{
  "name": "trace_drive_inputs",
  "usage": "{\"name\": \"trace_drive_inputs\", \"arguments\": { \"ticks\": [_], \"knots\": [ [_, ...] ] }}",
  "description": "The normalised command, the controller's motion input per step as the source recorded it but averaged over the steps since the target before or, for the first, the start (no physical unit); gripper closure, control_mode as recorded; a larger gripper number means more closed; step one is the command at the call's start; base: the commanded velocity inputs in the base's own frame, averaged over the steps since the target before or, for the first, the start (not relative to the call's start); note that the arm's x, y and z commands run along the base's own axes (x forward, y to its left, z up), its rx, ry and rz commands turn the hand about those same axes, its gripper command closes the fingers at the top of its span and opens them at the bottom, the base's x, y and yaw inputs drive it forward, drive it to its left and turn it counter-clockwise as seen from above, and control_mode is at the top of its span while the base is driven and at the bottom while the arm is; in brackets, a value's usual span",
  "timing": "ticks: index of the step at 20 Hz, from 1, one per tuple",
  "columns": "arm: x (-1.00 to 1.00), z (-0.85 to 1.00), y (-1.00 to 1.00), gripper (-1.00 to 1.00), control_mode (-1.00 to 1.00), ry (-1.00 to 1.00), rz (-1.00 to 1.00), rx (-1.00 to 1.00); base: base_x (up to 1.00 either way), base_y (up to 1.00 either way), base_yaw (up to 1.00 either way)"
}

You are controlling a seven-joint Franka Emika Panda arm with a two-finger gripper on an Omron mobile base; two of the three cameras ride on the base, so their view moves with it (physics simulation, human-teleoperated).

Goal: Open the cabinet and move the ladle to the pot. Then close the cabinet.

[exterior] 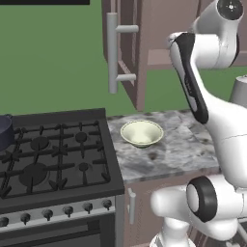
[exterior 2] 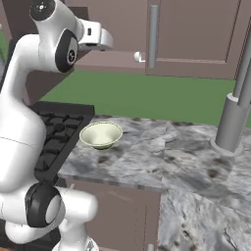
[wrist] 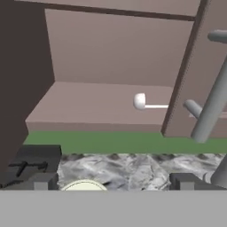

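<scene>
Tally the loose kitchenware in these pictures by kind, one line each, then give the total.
Ladle: 1, on the open cabinet shelf
Bowl: 1, cream, on the counter
Pot: 1, dark, at the stove's left edge
Total: 3

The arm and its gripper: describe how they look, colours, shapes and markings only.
The arm is glossy white, built of rounded tubular links with dark grey-black bands at the joints and a black stripe along one link. The gripper has two small, blocky dark grey fingertips. No cables are visible.
</scene>
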Motion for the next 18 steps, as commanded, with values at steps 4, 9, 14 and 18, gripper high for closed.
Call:
{"name": "trace_drive_inputs", "arguments": {
  "ticks": [4, 9, 14, 18],
  "knots": [
    [0.54, -0.27, -0.23, -1.0, -1.0, 0.0, -0.15, -0.04, 0.0, 0.0, 0.0],
    [0.63, -0.08, -0.15, -1.0, -1.0, 0.04, -0.12, -0.02, 0.0, 0.0, 0.0],
    [0.73, -0.04, -0.13, -1.0, -1.0, 0.12, -0.08, 0.0, 0.0, 0.0, 0.0],
    [0.7, -0.01, -0.23, -1.0, -1.0, 0.19, -0.05, 0.0, 0.0, 0.0, 0.0]
  ]
}}
